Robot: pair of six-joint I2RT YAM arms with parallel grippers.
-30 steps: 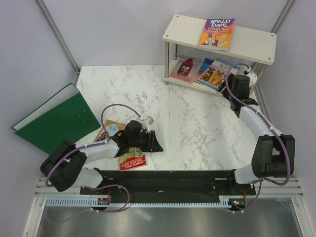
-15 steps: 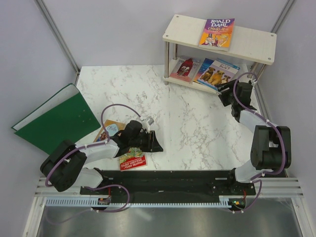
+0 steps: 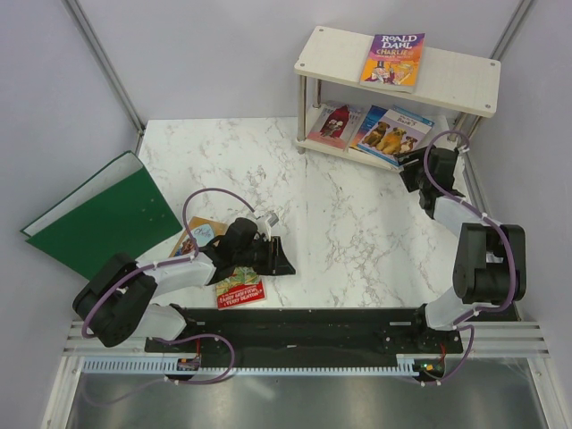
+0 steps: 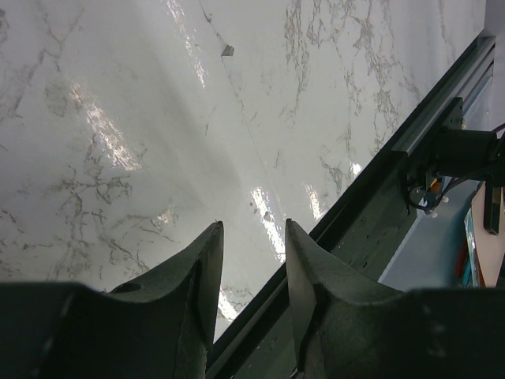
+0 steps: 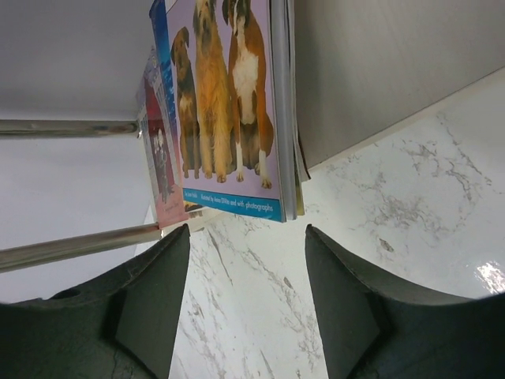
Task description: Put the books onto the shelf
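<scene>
Top: Roald Dahl book [image 3: 393, 59] lies on the shelf's [image 3: 447, 85] upper board, dogs book [image 3: 386, 136] and red figure book [image 3: 332, 123] on the lower. Tan book [image 3: 198, 234] and Treehouse book [image 3: 239, 288] are on the table [image 3: 357, 223], partly under my left arm. Probably light, floppy, slick: pinch a free edge.

Left wrist: left gripper [image 4: 252, 233] narrowly parted, empty, over bare marble.

Right wrist: right gripper [image 5: 247, 233] wide, empty, near the dogs book, whose top is cut off.

A white marble-patterned counter [image 3: 268, 161] sits between plain pale grey walls [image 3: 179, 54], with slanted metal poles [image 3: 103, 58] at the corners; glare shines on its surface.
</scene>
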